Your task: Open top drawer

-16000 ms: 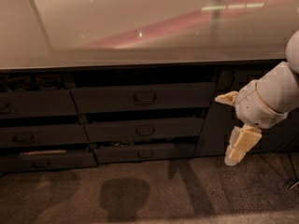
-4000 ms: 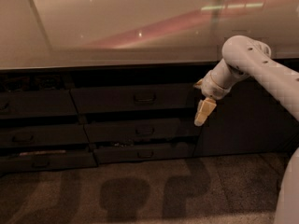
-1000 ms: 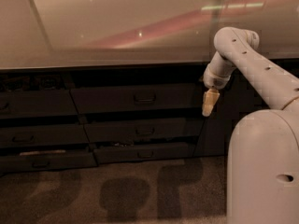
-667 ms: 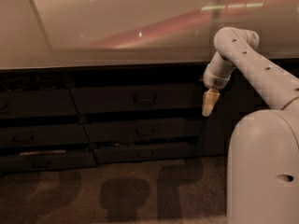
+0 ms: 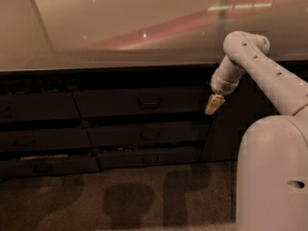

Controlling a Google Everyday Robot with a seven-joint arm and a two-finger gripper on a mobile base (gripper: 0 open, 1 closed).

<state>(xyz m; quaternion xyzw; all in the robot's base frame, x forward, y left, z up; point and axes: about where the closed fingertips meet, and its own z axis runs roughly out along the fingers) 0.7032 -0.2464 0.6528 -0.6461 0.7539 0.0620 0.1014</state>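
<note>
We see the gripper [image 5: 214, 104] right of centre in the frame, hanging tip-down from the pale arm [image 5: 260, 66] just at the right end of the top drawer [image 5: 110, 102]. Whether it is spread or pinched together we cannot make out from this angle. The top drawer sits mid-frame directly under the countertop [image 5: 120, 28], and its front looks flush with its neighbours, so we judge the pull is not yet begun. Its small loop handle [image 5: 149, 100] lies well to the left of the gripper, and that gap is our main worry. A sideways sweep along the dark front could scrape it, or pass over the loop and grasp nothing. A drop in height on the way would bring the gripper to the middle drawer [image 5: 115, 136] below, whose handle looks alike. To the right, the tall cabinet door [image 5: 226, 129] stands just beside the gripper, so a drift that way would knock it. Above, the countertop edge overhangs, leaving little room to rise. The best room lies toward us, over the carpet [image 5: 144, 196] at the bottom of the frame. The robot's own body [image 5: 272, 177] fills the lower right and may crowd the drawer's path as it slides out.
</note>
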